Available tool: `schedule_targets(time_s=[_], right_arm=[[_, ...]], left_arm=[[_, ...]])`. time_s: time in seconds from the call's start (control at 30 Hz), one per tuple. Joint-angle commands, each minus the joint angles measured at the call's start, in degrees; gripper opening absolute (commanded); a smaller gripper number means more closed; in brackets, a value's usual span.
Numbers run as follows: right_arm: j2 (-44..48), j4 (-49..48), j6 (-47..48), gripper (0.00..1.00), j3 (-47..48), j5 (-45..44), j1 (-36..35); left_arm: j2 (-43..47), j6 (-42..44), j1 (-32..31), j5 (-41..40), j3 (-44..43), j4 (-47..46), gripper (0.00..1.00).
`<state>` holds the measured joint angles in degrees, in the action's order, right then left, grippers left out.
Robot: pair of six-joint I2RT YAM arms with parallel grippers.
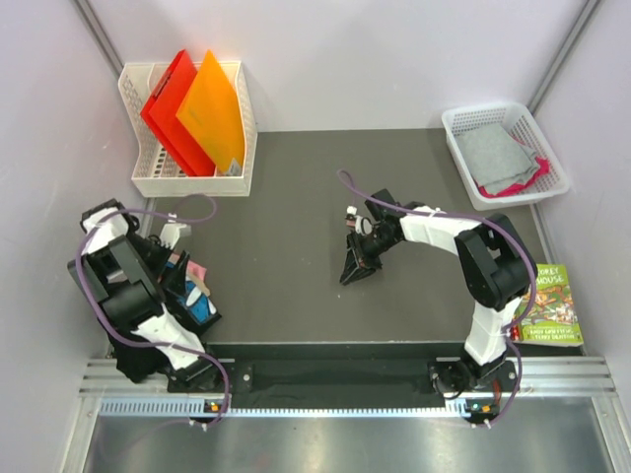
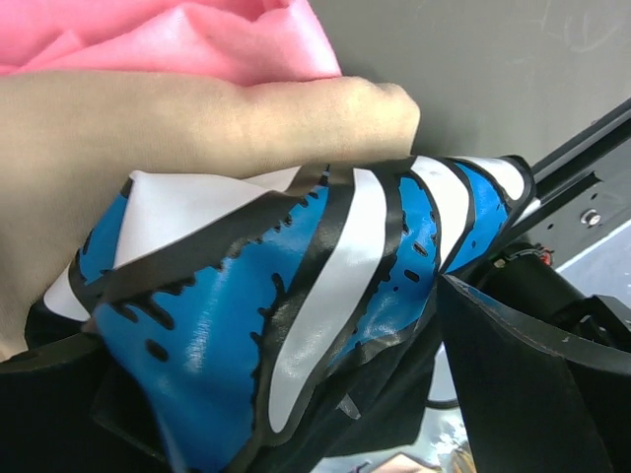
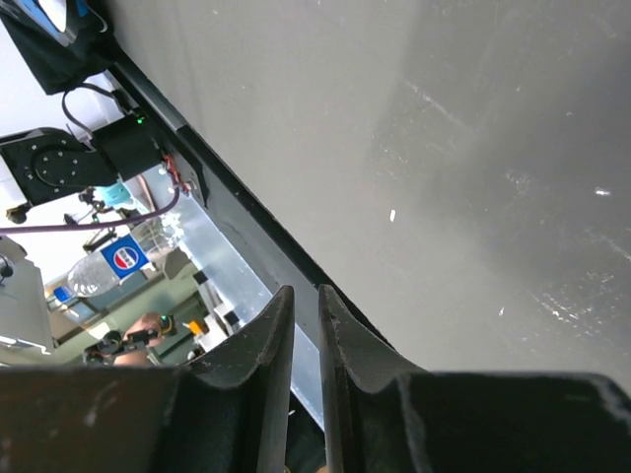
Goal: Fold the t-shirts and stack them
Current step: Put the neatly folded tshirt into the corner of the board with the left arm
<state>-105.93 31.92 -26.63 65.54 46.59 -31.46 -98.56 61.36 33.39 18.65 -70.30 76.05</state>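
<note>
Left gripper (image 2: 266,389) has its jaws wide and is pushed right up to a pile at the left near edge of the dark mat (image 1: 296,187): pink t-shirt (image 2: 177,39) touching tan t-shirt (image 2: 197,128), which touches the black t-shirt (image 2: 246,325), its blue-and-white print bulging between the fingers, no pinch visible. Right gripper (image 3: 304,296) points down over bare mat mid-table, well apart from the pile, its fingers almost together with just a thin slit between them. Grey and pink cloth (image 1: 498,158) sits in the white basket (image 1: 463,123) at the far right corner.
</note>
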Motion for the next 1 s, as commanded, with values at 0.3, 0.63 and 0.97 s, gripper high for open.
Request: schedule_targets(time_s=[0.3, 0.63, 0.97], right_arm=[[3.71, -2.92, -1.14, 0.15, -2.08, -0.80, -0.18], [3.10, -2.39, -0.96, 0.15, -1.38, -0.62, -0.18], [3.80, -1.78, -0.35, 0.15, -1.29, -0.62, -0.26]], left_arm=[[-1.37, -3.01, 2.56, -6.08, -5.63, -3.19, 0.99], [0.04, -3.88, 3.26, -7.75, -6.25, -6.26, 0.12], [-1.80, -5.90, 7.30, -7.76, -13.36, -8.81, 0.00]])
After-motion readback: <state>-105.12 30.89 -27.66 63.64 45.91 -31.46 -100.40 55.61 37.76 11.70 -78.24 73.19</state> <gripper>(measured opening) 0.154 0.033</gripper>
